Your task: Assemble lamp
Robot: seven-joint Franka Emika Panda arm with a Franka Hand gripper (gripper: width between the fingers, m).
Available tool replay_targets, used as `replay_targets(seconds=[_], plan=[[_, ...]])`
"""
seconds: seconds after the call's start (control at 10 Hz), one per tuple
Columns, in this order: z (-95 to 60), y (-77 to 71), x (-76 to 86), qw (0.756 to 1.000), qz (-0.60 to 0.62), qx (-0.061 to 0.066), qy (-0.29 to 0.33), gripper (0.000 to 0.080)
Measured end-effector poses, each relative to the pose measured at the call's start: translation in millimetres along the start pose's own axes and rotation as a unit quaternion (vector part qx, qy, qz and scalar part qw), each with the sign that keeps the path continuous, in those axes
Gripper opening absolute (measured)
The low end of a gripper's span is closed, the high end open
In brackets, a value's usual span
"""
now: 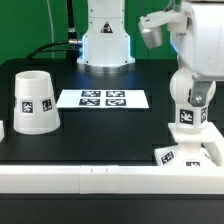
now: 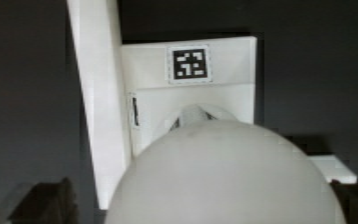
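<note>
- While the bulb (image 1: 190, 97) stands upright in the square base (image 1: 188, 150) at the exterior view's right, the step in hand looks like the seating of the bulb, seemingly not yet done.
- The base sits against the long white rail (image 1: 100, 178) at the near edge of the bench (image 1: 110, 130).
- The shade (image 1: 34, 102) stands mouth-down at the exterior view's left, well apart from the base, with the marker board (image 1: 103, 98) between them and further back.
- The arm (image 1: 190, 35) comes in from above at the exterior view's right, its wrist bent over the bulb.
- The gripper itself is not clearly visible; in the wrist view the bulb's round head (image 2: 220, 170) fills the foreground, with the tagged base (image 2: 190, 70) beyond it.
- The jaws stand spread wide, and I cannot see them pinching anything.
- In my judgement the next move calls for turning the hand around the bulb, to go on screwing it in.
- The shade would then need a wide grasp across its tapered wall, and a level carry to lower it over the bulb.
</note>
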State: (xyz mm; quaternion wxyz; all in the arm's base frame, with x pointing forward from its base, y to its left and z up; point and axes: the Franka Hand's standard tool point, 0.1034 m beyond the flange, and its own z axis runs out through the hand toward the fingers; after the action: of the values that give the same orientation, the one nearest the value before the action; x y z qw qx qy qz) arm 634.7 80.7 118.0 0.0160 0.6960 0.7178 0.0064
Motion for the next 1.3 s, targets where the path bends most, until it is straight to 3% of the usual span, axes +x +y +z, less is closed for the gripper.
replay_targets(seconds=[0.4,0.5,0.6,0.7,1.1,1.3], plan=[[1.6,1.3,-2.6,0.989,-0.143,-0.008,-0.019,0.0698],[1.5,1.1,-3.1,0.99,-0.141,-0.007,-0.02,0.0698],[1.5,1.0,-3.3,0.99,-0.138,-0.006,-0.02,0.0609],[1.5,1.1,-3.8,0.99,-0.138,-0.006,-0.02,0.0573],[1.5,1.1,-4.5,0.992,-0.121,-0.007,-0.02,0.0573],[1.9,-1.0,-11.0,0.998,-0.061,0.001,-0.019,0.0573]])
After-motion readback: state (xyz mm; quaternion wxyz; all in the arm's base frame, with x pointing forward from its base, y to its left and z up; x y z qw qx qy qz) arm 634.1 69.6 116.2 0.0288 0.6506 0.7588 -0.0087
